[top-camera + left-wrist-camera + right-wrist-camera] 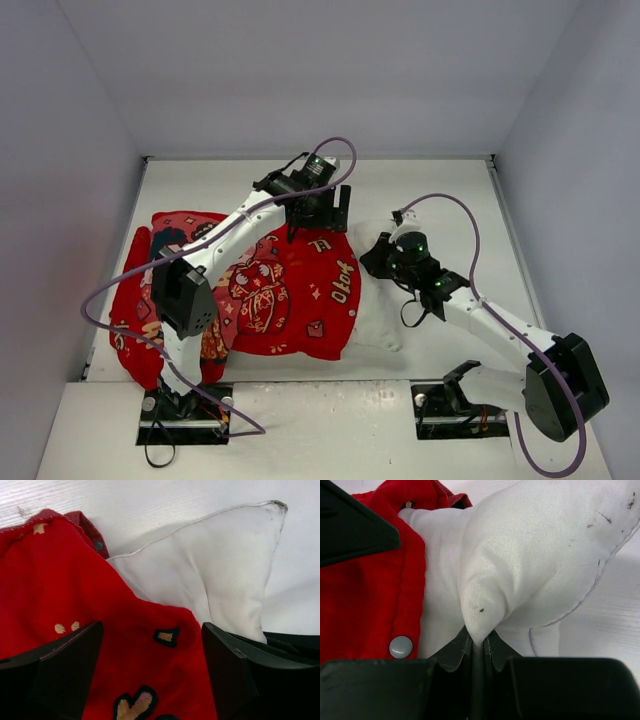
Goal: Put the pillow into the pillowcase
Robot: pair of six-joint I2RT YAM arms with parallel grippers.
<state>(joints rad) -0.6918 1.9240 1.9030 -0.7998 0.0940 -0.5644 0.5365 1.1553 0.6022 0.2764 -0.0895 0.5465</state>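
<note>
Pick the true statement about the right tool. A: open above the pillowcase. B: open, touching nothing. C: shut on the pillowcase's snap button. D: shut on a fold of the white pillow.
D: the right wrist view shows the right tool pinched shut on a fold of the pillow, just beside the pillowcase edge.

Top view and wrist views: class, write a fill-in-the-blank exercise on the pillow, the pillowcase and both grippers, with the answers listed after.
In the top view, the pillow sticks out of the pillowcase on its ____ side.
The right gripper is ____ on a fold of the pillow.
The left gripper hangs ____ over the pillowcase's edge.
The pillowcase is mainly ____ in colour.
Missing words: right, shut, open, red.
</note>
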